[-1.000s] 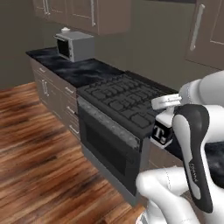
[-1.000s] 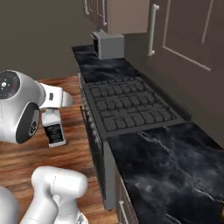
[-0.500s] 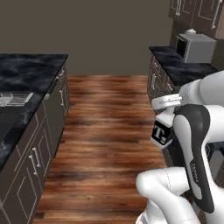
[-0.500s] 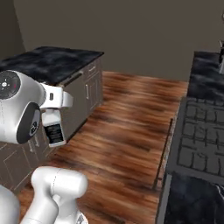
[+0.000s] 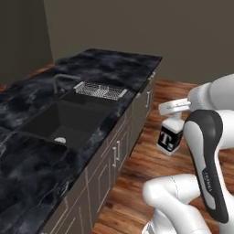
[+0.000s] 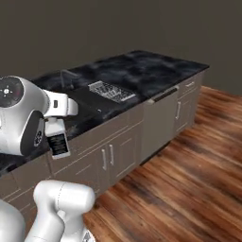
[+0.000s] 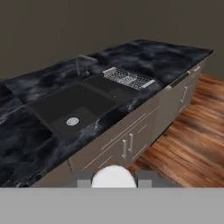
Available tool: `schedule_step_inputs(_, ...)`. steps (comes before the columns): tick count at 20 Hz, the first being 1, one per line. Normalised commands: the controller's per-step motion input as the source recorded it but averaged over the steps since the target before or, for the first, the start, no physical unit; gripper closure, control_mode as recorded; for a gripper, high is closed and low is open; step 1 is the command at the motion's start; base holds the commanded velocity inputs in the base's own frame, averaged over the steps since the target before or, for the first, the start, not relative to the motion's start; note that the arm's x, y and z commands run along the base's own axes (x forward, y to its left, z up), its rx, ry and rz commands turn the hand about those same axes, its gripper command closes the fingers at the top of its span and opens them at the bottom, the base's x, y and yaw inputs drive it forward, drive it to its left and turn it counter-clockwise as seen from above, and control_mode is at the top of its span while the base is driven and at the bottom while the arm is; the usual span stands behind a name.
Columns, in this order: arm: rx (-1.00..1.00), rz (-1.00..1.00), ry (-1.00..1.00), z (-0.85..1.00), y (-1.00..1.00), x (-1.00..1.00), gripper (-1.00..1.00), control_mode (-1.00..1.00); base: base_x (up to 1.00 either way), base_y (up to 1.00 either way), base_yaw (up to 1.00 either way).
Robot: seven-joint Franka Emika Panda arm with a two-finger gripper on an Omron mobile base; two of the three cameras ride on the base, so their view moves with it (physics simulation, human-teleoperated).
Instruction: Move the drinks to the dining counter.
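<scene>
One of the drinks, a squat white bottle (image 5: 171, 137) with a black "T" label, hangs upright in the air with my gripper (image 5: 176, 113) shut on its neck. In the right base view the bottle (image 6: 58, 140) hangs under the gripper (image 6: 56, 122), beside the counter's front edge. Its white cap (image 7: 114, 177) sits between the fingertips in the hand view. The dining counter (image 5: 116, 61), black white-veined marble, stretches to the left of the bottle (image 6: 146, 66) and lies ahead in the hand view (image 7: 151, 57). The bottle is over the wooden floor, short of the counter.
A recessed dark sink (image 5: 64, 121) (image 7: 74, 107) with a faucet (image 5: 61, 80) sits in the counter. A wire rack (image 5: 100, 90) (image 6: 112, 90) (image 7: 127, 78) lies beside it. Grey cabinet doors (image 6: 113, 158) run below. Wooden floor (image 6: 189, 179) spreads to the right.
The whole picture has swung as the base turned, from the stove side across the aisle to the dining counter. The bottle stays in the gripper the same way.
</scene>
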Motion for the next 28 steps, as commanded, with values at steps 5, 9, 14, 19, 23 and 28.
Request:
schedule_step_inputs(5, 0.00, 0.00, 0.00, 0.00, 0.00, 0.00, 1.00, 1.00, 0.46, 0.92, 0.59)
schedule_step_inputs(9, 0.00, 0.00, 0.00, 0.00, 0.00, 0.00, 1.00, 1.00, 0.39, 0.71, 0.69)
schedule_step_inputs(14, 0.00, 0.00, 0.00, 0.00, 0.00, 0.00, 1.00, 1.00, 0.32, 0.45, 0.79)
schedule_step_inputs(19, 0.00, 0.00, 0.00, 0.00, 0.00, 0.00, 1.00, 1.00, 0.42, 0.36, 0.78)
schedule_step_inputs(23, 0.00, 0.00, 0.00, 0.00, 0.00, 0.00, 1.00, 1.00, 0.69, 0.23, 0.72)
schedule_step_inputs(28, 0.00, 0.00, 0.00, 0.00, 0.00, 0.00, 1.00, 1.00, 0.75, 0.20, 0.34)
